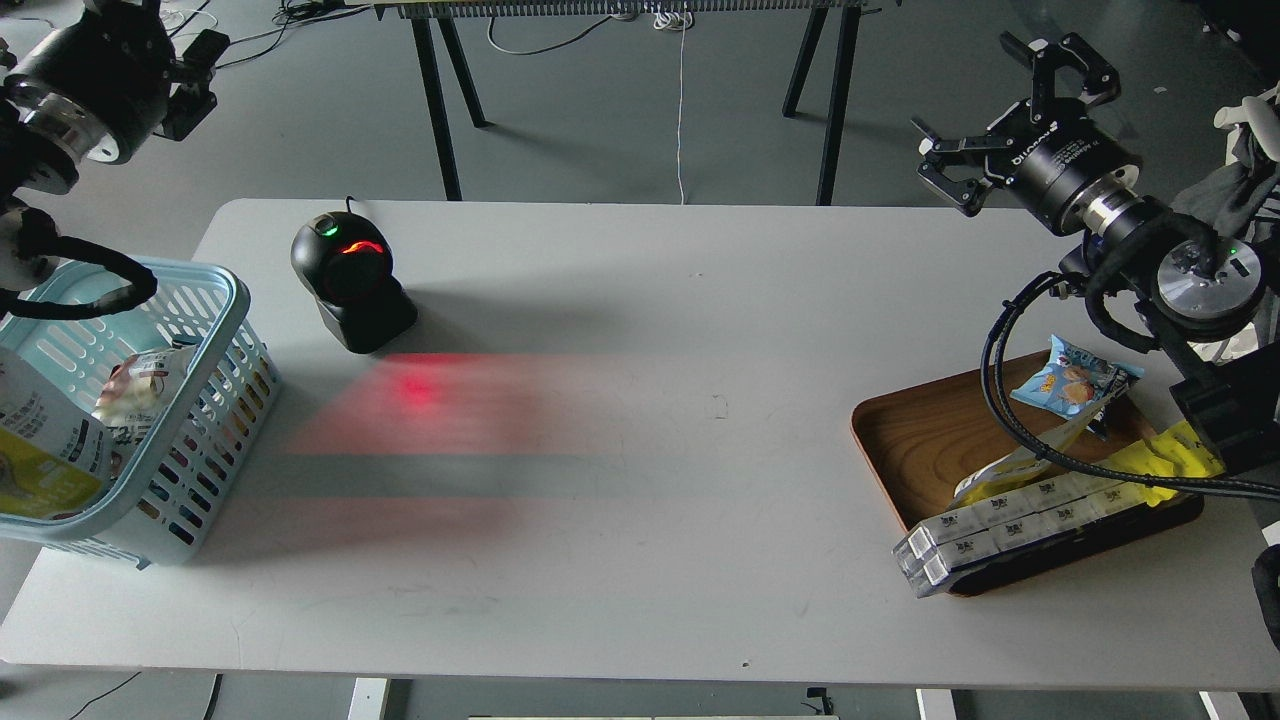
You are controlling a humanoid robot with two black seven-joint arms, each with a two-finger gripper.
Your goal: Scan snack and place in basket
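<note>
A white and yellow pouch, the snack [1005, 472], lies in the brown wooden tray [920, 440] at the right. It is mostly hidden under a black cable and several boxes, and its picture does not show. The light blue basket [215, 300] stands at the table's left edge. My right gripper [1000, 110] is open and empty, raised above the table's far right edge, well behind the tray. My left gripper [140, 40] is at the top left, behind the basket. It is partly cut off and its fingers cannot be told apart.
A black scanner [350, 285] casts red light on the table [640, 520]. The basket holds a larger white and yellow pouch [40, 440] and a red-white packet [140, 390]. The tray also holds a blue packet [1070, 380], a yellow packet [1165, 460] and long clear boxes [1000, 530].
</note>
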